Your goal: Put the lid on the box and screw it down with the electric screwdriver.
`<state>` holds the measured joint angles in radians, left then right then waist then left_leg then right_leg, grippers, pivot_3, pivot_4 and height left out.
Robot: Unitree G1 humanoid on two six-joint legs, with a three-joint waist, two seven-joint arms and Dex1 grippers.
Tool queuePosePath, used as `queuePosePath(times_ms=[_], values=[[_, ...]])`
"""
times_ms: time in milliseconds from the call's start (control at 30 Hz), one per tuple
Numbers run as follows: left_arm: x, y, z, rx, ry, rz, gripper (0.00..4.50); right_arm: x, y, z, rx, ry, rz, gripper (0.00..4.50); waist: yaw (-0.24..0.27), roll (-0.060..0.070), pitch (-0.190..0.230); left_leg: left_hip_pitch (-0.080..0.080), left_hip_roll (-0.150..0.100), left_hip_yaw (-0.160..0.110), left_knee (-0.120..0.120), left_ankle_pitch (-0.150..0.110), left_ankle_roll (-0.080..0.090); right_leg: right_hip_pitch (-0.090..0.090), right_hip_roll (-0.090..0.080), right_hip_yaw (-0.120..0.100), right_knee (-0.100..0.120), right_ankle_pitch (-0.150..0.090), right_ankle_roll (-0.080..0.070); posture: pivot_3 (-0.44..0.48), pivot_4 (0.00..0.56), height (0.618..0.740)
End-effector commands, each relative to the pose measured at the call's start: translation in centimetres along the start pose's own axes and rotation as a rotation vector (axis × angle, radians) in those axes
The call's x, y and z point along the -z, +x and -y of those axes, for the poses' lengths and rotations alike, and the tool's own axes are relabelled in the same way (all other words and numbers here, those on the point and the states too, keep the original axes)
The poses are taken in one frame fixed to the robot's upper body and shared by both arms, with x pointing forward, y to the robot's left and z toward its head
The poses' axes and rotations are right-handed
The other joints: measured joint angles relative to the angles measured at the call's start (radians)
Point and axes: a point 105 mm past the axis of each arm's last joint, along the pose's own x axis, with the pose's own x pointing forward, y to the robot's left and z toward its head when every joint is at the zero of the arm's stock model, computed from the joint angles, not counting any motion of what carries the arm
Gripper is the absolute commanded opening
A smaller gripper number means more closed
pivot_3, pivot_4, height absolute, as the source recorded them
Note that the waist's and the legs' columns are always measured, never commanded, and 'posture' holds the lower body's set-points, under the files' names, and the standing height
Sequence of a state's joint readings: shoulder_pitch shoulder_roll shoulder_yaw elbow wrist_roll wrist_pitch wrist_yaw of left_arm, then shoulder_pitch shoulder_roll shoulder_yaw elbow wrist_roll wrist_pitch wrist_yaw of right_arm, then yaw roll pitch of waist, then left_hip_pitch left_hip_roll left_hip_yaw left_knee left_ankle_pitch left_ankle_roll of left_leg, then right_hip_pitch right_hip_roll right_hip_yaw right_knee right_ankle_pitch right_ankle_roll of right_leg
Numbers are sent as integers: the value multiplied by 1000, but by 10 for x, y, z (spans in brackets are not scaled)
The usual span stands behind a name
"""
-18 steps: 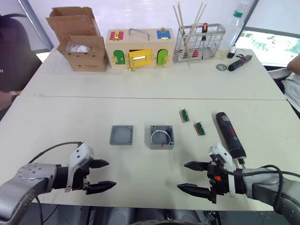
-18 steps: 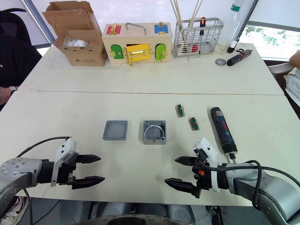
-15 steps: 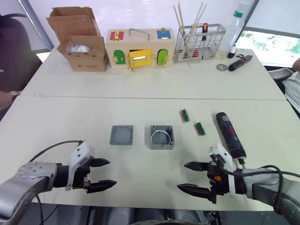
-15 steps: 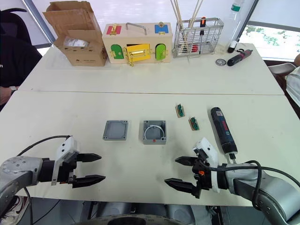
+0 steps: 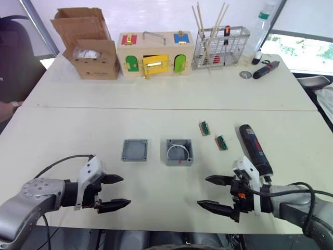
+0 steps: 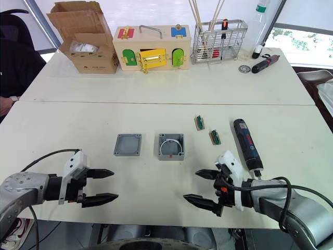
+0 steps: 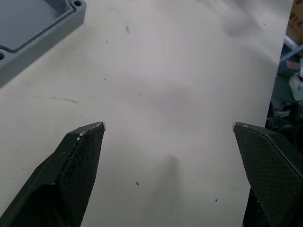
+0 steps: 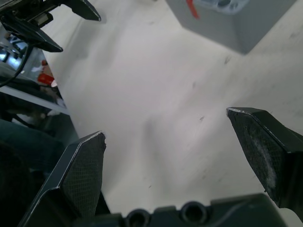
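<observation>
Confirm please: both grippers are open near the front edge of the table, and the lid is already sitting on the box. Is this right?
One thing is wrong. The lid is not on the box; it lies flat on the table beside it, on the robot's left, apart from it, as the left eye view shows. The rest holds: the left gripper and right gripper are both open near the front edge.

Head stereo pair looks down over the table [image 5: 171, 94]; wrist cameras skim its near edge closely.
</observation>
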<state>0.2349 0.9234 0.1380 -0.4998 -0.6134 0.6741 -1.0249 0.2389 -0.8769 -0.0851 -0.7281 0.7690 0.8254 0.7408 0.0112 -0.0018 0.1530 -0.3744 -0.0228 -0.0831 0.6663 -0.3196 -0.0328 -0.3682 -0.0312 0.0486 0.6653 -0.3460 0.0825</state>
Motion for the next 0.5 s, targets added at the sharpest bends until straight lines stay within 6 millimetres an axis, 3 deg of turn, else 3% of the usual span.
queuePosePath(times_ms=[33, 200, 333, 500], values=[[-29, -9, -16, -116, 42, 33, 4436, -13, -10, 5, 35, -34, 20, 4500, 3, 0, 0, 0, 0, 0, 0, 0, 0, 0, 0, 0, 0, 0, 0, 0, 150, 740], [-91, -20, -27, -98, 274, 25, 4436, -43, -19, 5, 50, -2, 152, 4500, 1, -3, 2, -1, 0, -1, 0, 1, -1, 0, 1, -2, 1, 0, 0, 0, 150, 740], [-106, 5, -38, -45, 533, -122, 4436, -51, -18, -3, 19, 7, 145, 4500, -3, -1, 3, 0, -1, 0, -1, 1, -1, 0, 1, 0, -1, 0, 0, 0, 150, 740], [-137, 38, -25, 160, 662, -140, 4436, -62, -13, -3, 64, -28, 187, 4500, -4, -6, 7, -3, -1, 0, 0, 1, -1, -3, 2, 0, 1, 0, 0, 0, 150, 740]])
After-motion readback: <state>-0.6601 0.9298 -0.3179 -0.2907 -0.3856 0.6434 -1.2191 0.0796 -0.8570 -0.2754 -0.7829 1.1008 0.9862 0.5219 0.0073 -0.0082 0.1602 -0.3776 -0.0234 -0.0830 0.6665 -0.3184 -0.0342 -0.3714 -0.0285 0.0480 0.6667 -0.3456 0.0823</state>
